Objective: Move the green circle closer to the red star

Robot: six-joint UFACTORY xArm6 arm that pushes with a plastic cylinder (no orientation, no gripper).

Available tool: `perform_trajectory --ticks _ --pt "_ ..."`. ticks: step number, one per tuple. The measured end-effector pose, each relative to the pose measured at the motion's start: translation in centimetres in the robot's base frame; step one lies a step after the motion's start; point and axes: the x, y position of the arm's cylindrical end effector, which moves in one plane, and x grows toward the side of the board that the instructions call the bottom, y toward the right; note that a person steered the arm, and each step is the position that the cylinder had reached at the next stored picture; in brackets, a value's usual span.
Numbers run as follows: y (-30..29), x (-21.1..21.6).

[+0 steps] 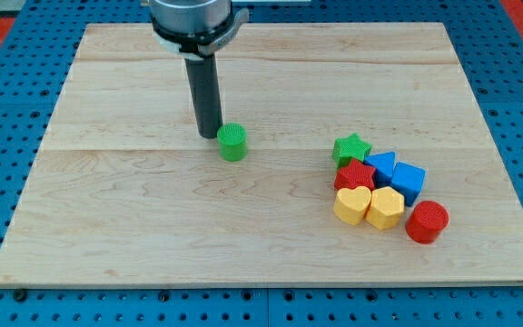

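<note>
My tip (209, 134), a bare rod w/ no jaws, touches the green circle (232, 143) mid-board. Red star (356, 174) sits packed in the cluster right of centre; an off-centre push could spin the circle away or scatter the cluster.

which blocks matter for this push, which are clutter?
In play: green circle, red star, my tip just off the circle's left.
Clutter: green star, two blue blocks, yellow heart, yellow block, red circle.

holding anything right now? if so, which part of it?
Nothing is held; there is no hand, only a rod. My tip sits just left of the green circle, close against its side; contact cannot be told.
</note>
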Motion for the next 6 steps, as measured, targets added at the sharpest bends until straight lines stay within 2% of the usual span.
perform_trajectory --ticks 1,2,3,4,5,6 --pt "8.6 1.1" --pt "13.6 3.6" --pt "10.5 1.3" --pt "5.8 2.2" --pt "8.8 6.4" --pt "9.8 6.8"
